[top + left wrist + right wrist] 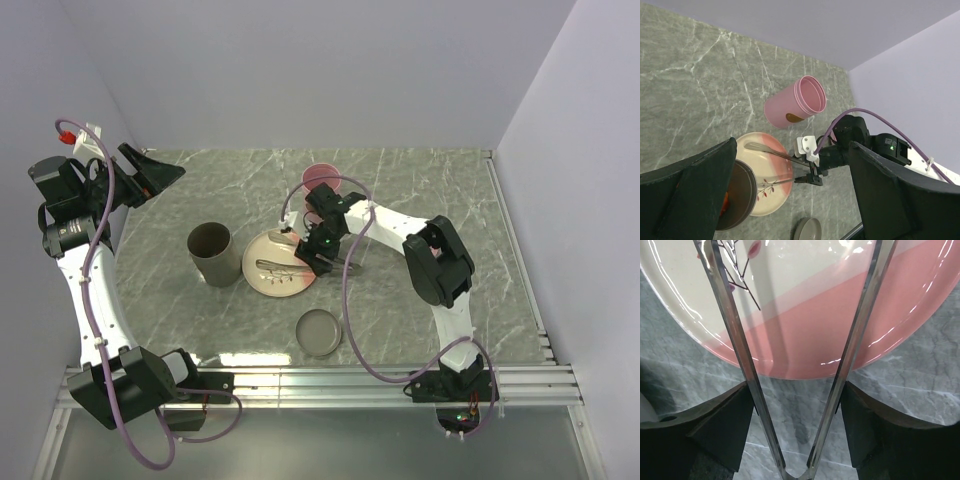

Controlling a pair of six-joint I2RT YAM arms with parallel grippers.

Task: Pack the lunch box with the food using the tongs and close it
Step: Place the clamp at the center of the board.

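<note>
Right gripper on tongs at plate's edge.
Right gripper [795, 390] jaws partway apart, fingers [725, 425] touching both arms of the tongs [738, 340], which lie across the plate [805, 325]; left gripper [158, 172] raised far left, spread wide, empty.

tongs [283, 268] on plate [268, 246] | lunch box [213, 252] left of plate | lid [320, 331] before plate

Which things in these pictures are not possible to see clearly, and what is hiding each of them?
Contents of the grey container: too dark in the top view; in the left wrist view the left gripper covers most of it.
The pink container: top view, partly behind the right arm.
Tips of the tongs: right wrist view, cut off by the top edge.
</note>
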